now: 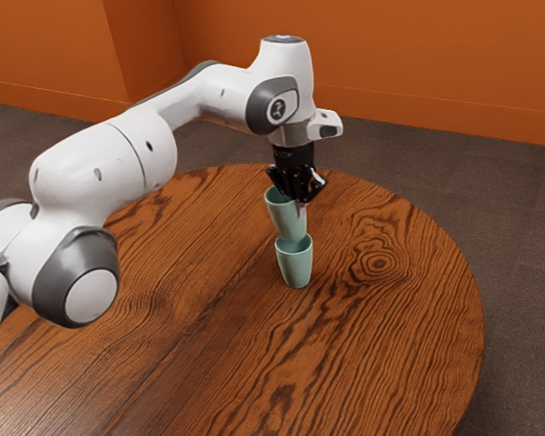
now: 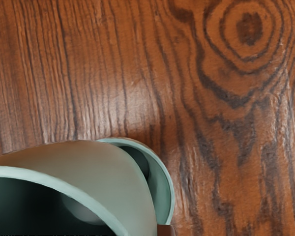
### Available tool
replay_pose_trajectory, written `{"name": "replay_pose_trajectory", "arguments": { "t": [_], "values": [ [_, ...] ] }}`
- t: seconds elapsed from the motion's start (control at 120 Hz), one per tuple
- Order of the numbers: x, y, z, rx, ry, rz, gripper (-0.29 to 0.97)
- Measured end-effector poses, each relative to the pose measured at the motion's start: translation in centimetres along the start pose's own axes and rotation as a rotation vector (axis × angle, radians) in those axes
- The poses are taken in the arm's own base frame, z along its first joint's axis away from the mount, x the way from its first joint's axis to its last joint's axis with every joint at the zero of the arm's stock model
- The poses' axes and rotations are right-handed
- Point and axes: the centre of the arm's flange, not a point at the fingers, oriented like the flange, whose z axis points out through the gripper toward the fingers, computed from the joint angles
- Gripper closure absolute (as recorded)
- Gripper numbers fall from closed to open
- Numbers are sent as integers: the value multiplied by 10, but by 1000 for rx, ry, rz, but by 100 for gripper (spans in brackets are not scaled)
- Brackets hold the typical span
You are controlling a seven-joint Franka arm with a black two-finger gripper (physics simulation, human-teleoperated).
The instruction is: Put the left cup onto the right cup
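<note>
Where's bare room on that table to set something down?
Bare table from the lower cup to the near edge, and around the knot on the exterior view's right. Crowded where the gripper holds the upper cup.

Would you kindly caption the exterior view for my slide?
Gripper holding the tilted upper cup, its base inside the lower cup, on the table.

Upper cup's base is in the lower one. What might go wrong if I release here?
1. The upper cup leans tilted in the lower cup; released by the end effector, it may settle crooked or tip out.
2. Pushing down while off-centre might topple the lower cup on the table.
</note>
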Motion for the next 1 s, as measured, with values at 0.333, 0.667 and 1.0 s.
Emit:
{"name": "replay_pose_trajectory", "arguments": {
  "t": [0.333,0.667,1.0],
  "values": [
    [1,1,7,1,-6,-13,78],
    [3,1,16,2,-12,-22,78],
    [3,1,21,1,-19,-28,78]
  ]
}}
